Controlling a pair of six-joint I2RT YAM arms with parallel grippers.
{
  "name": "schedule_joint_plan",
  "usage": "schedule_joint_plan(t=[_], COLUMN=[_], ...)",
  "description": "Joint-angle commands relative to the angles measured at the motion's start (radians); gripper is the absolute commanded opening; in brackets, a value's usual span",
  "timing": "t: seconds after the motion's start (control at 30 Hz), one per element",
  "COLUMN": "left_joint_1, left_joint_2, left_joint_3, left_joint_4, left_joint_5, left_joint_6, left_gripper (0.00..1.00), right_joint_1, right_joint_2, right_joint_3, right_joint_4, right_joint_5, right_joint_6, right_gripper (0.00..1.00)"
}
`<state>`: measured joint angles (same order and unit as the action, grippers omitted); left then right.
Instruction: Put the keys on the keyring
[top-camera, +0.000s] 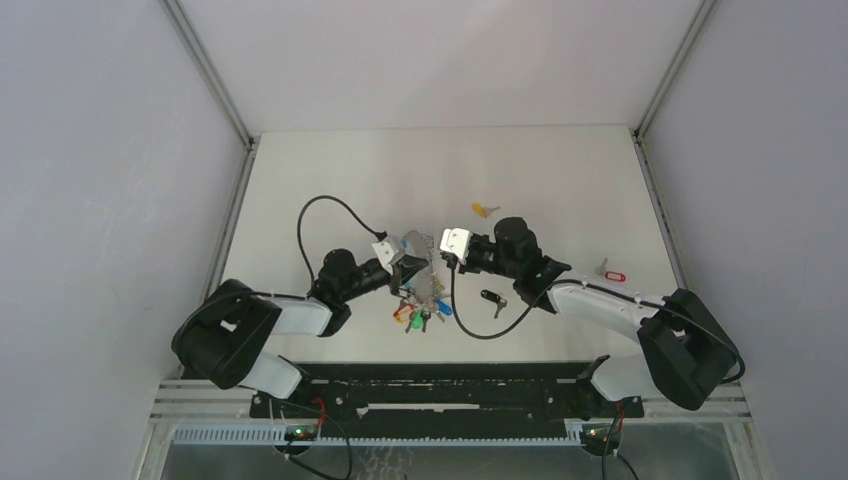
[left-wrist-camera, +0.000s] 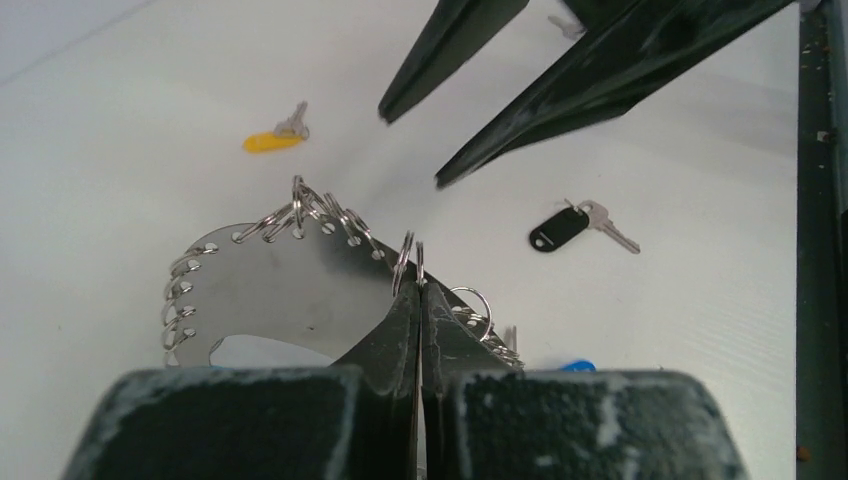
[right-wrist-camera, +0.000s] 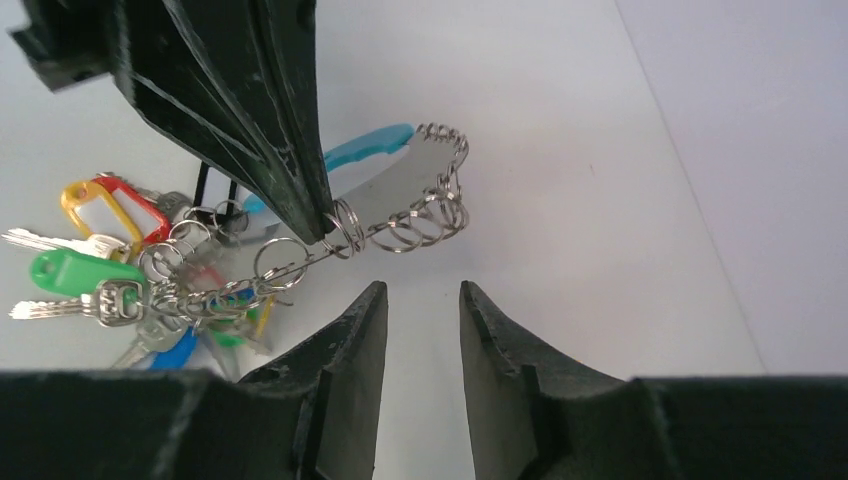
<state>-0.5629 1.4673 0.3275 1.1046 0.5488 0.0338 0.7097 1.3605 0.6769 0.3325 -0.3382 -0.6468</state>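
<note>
**Left pinching the keyring, right parted beside it**

Your left gripper (left-wrist-camera: 417, 288) is clamping fully closed on one split ring (left-wrist-camera: 408, 262) of the keyring (left-wrist-camera: 285, 285), with the fingertips meeting around the wire. Your right gripper (right-wrist-camera: 418, 300) is sitting parted with a clear gap between its fingers (right-wrist-camera: 362, 335) and is gripping nothing. Its tips are pointing at the pinched ring, just short of it and not touching.

The keyring's grey plate, edged with small rings, is running out from the pinch. It is clear of the table (top-camera: 560, 170). Its coloured tags (right-wrist-camera: 95, 235) are hanging bunched toward the arm bases, and the tag inserts are too small to read.

The loose keys are lying flat and apart:
- The black-tagged key (left-wrist-camera: 560, 229) is lying near the bunch, on the right arm's side.
- The yellow-tagged key (left-wrist-camera: 272, 141) is lying farther out.
- The red-tagged key (top-camera: 612, 274) is lying well apart, near the right edge.

You're seeing open surface toward the far edge, and frame rails are bounding both sides.
</note>
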Motion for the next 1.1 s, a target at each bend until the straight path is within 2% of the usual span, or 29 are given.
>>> schedule_joint_plan(t=[0.0, 0.07, 0.2, 0.37, 0.57, 0.77, 1.07], left_joint_1=[-0.005, -0.006, -0.005, -0.009, -0.027, -0.042, -0.060], left_joint_2=[-0.056, -0.076, -0.110, -0.158, -0.189, -0.199, -0.217], left_joint_3=[0.067, 0.090, 0.126, 0.184, 0.257, 0.298, 0.330], left_joint_4=[-0.137, -0.215, -0.334, -0.506, -0.712, -0.821, -0.891], left_joint_5=[-0.054, -0.084, -0.099, -0.116, -0.141, -0.148, -0.137], left_joint_6=[0.006, 0.015, 0.029, 0.065, 0.149, 0.216, 0.269], left_gripper=[0.00, 0.00, 0.00, 0.00, 0.00, 0.00, 0.00], right_joint_1=[-0.045, -0.060, -0.057, -0.049, -0.062, -0.076, -0.088], right_joint_2=[-0.053, -0.061, -0.046, -0.003, 0.068, 0.110, 0.183], right_joint_3=[0.004, 0.005, 0.011, 0.047, 0.113, 0.128, 0.161], right_joint_4=[0.029, 0.037, -0.003, -0.079, -0.120, -0.081, -0.061], right_joint_5=[-0.185, -0.250, -0.331, -0.378, -0.402, -0.444, -0.489], right_joint_6=[0.092, 0.119, 0.047, -0.047, -0.098, -0.105, -0.093], right_gripper=[0.33, 0.34, 0.33, 0.28, 0.26, 0.26, 0.26])
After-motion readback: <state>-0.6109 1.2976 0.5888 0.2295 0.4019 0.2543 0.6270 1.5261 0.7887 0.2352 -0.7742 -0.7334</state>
